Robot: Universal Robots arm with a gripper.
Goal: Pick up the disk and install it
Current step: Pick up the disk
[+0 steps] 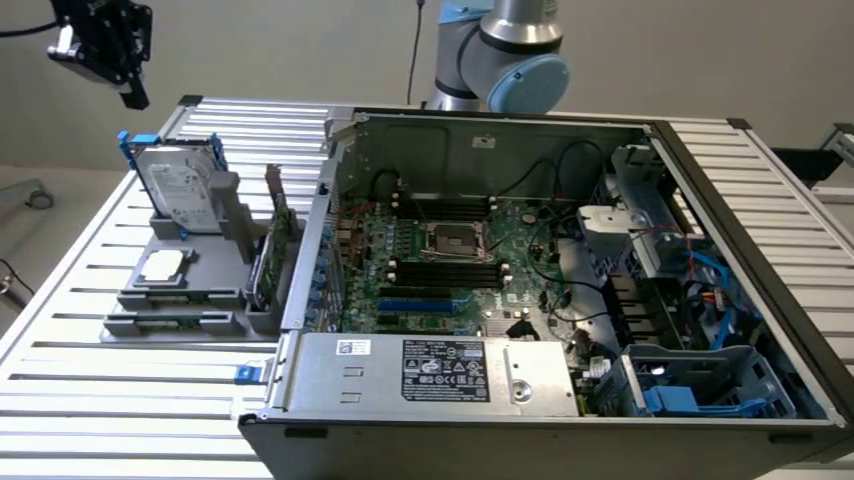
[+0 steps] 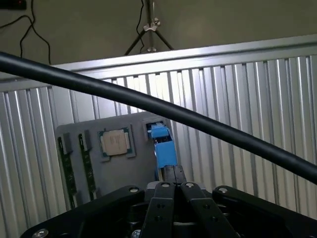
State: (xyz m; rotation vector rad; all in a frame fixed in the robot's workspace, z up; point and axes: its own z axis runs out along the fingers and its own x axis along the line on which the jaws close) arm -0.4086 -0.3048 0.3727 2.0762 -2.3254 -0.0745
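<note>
closed gripper (image 1: 131, 95) hangs above the disk (image 1: 183, 190) at the exterior view's left.
its fingers (image 2: 170, 174) meet pad to pad, clear of the disk, which stands upright in its blue carrier in a grey holder (image 1: 187, 322) on the slatted table (image 1: 107, 400). nearer the camera a square chip (image 1: 163, 265) lies flat in the holder, and a green card (image 1: 278, 255) stands on edge beside it. further right the open case (image 1: 467, 140) shows its board (image 1: 514, 235), with a blue bay (image 1: 707, 385) at its right corner.

An outside camera is looking down closely on the open computer (image 1: 494, 145); my wrist camera is peering past my gripper (image 2: 173, 171) at the tray (image 2: 133, 171) (image 1: 220, 275) both are seeing.
</note>
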